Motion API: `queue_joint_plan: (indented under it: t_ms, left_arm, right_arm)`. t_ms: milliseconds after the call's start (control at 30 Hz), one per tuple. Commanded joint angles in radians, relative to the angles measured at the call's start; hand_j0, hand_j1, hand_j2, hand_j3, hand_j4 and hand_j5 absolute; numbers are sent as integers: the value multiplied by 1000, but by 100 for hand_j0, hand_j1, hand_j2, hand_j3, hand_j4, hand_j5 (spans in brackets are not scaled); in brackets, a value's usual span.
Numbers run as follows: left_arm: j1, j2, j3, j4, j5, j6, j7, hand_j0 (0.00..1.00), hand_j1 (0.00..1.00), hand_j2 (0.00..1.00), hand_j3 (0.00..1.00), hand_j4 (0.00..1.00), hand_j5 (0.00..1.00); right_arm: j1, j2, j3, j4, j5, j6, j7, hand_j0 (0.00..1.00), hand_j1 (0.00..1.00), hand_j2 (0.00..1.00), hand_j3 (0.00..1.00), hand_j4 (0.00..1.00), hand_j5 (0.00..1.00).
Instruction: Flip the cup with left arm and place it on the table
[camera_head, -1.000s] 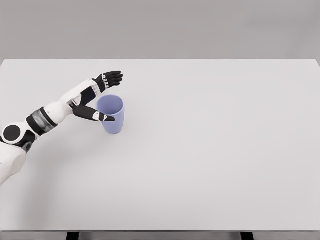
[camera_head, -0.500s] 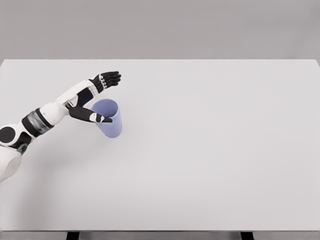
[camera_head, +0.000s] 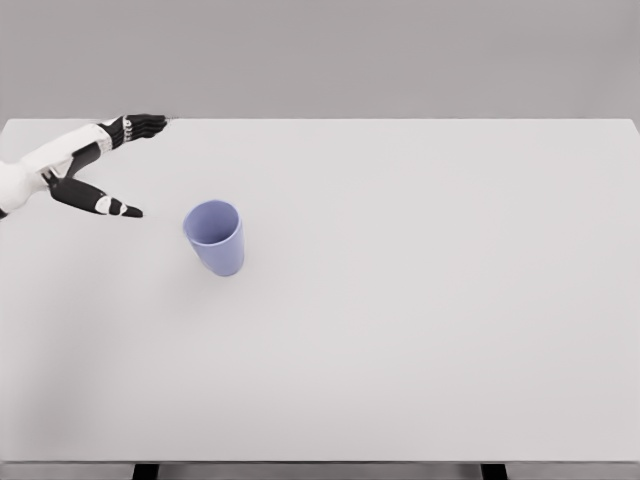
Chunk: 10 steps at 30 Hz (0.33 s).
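Observation:
A lilac cup (camera_head: 216, 238) stands on the white table (camera_head: 420, 300), left of the middle, its mouth up and leaning a little to the left. My left hand (camera_head: 137, 168) hangs above the table's far left part, well to the left of the cup and apart from it. Its fingers (camera_head: 146, 124) are stretched out and the thumb (camera_head: 112, 206) is spread wide, with nothing held. My right arm is out of view.
The table's back edge runs just behind the left hand. The front edge lies at the bottom of the head view, with two dark legs (camera_head: 146, 470) below it.
My left hand has let go of the cup and drawn back to the left and away. The cup stays where it was, still tipped slightly left.

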Motion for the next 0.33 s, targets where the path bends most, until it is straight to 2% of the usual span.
queue_joint_plan:
  t_ms: [0,33,100,300]
  left_arm:
    - [0,80,1,29,-229,0,0,100,100,100,100,100,100]
    - [-11,80,7,69,-344,0,0,100,100,100,100,100,100]
    - [-20,80,7,68,-465,0,0,100,100,100,100,100,100]
    - [-20,77,4,62,-487,0,0,100,100,100,100,100,100]
  right_arm:
    - [0,0,0,0,0,0,0,100,100,100,100,100,100]
    - [0,0,0,0,0,0,-1,100,100,100,100,100,100]
    - [0,0,0,0,0,0,0,100,100,100,100,100,100]
    - [0,0,0,0,0,0,0,100,100,100,100,100,100]
